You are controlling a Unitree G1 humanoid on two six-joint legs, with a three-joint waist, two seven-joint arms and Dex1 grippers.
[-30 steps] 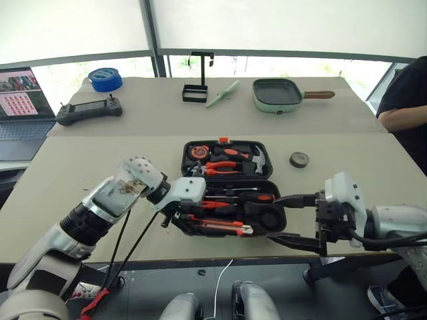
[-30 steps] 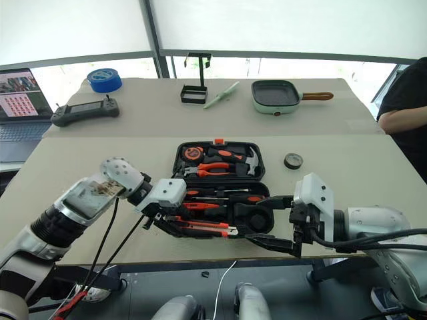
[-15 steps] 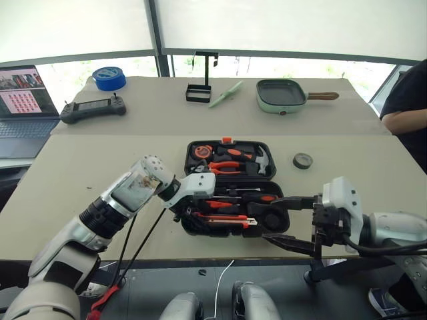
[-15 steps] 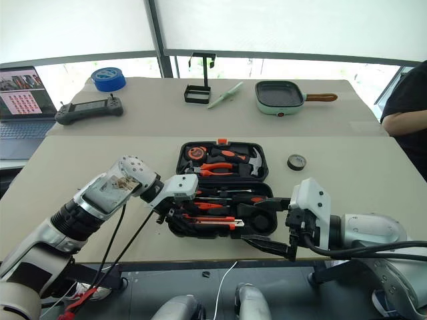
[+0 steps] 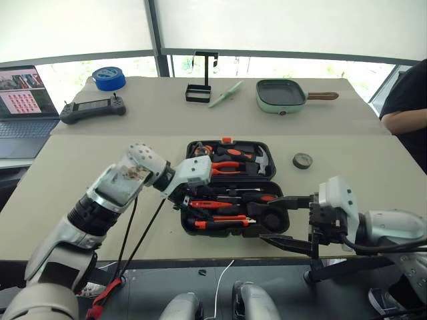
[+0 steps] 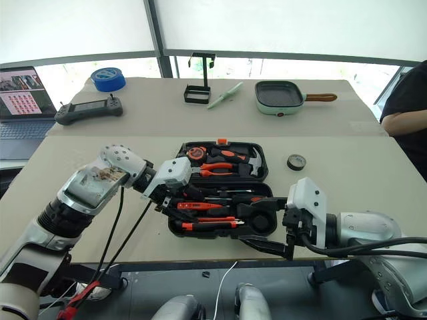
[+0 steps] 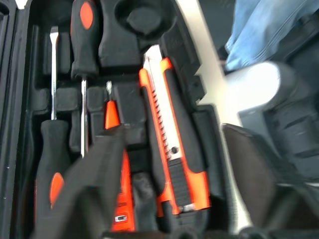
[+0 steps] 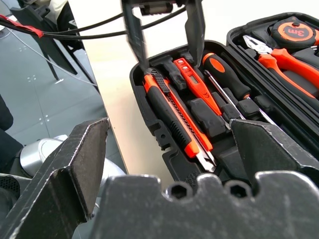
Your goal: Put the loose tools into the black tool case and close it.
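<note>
Left gripper [image 8: 164, 37] parted, empty, straddling utility knife [image 7: 172, 144] and tester screwdriver [image 7: 113, 149] slotted in open tool case [image 5: 200, 230]. Right gripper [image 5: 285, 220] spread wide, empty, beside case; black tape roll [image 5: 301, 160] well beyond.
</note>
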